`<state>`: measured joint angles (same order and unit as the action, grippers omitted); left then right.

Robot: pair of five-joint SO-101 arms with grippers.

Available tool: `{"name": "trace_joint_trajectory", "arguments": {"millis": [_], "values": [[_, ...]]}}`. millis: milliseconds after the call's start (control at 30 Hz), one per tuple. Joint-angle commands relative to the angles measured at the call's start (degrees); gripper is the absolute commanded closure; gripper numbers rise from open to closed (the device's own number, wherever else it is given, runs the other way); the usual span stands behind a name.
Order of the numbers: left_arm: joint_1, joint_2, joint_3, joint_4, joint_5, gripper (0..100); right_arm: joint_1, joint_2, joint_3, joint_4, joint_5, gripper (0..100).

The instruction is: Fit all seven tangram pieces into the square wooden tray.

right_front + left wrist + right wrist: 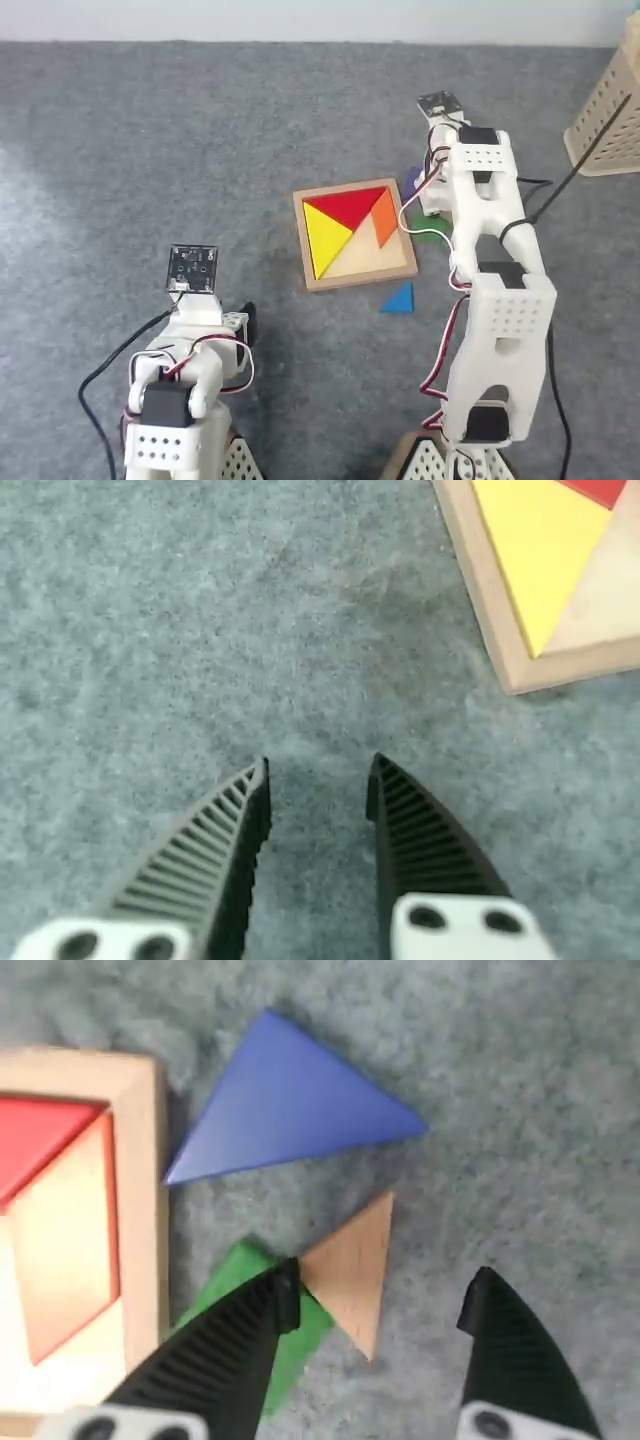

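While three pieces already lie in the square wooden tray (pixel 360 282), namely a yellow triangle (pixel 322 240), a red triangle (pixel 350 207) and an orange piece (pixel 385 218), much of its floor is bare. Just outside the tray's rim on the right arm's side we see a dark blue triangle (pixel 285 1100), a plain wood triangle (pixel 350 1260) and a green piece (pixel 228 1278), close together. A light blue triangle (pixel 399 299) lies off the tray's near edge. Our right gripper (pixel 385 1290) hangs over the plain wood triangle, jaws apart, one finger above the green piece. We judge it should shift until both fingers flank the wood alone, then close. Our left gripper (pixel 320 770), jaws apart, holds nothing near the tray's corner.
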<state>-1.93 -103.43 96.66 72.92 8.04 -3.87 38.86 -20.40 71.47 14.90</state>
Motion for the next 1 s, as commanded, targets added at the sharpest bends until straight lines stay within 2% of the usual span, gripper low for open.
{"name": "trace_joint_trajectory", "arguments": {"millis": [0,567,633,800,967], "values": [[-0.2,-1.1,-0.1,-0.4,0.4,85,-0.1,0.1,-1.9,-2.3,0.0,72.3],[-0.2,-1.1,-0.1,-0.4,0.4,85,-0.3,-0.1,-4.7,-2.1,-3.4,72.5],[-0.2,-1.1,-0.1,-0.4,0.4,85,-0.9,-0.2,-4.7,-1.4,-3.4,76.0],[-0.2,-1.1,-0.1,-0.4,0.4,85,-1.0,-0.3,-4.7,-1.3,-3.5,96.5],[-0.2,-1.1,-0.1,-0.4,0.4,85,-0.5,-0.3,-4.5,-0.1,-3.7,98.4]]}}
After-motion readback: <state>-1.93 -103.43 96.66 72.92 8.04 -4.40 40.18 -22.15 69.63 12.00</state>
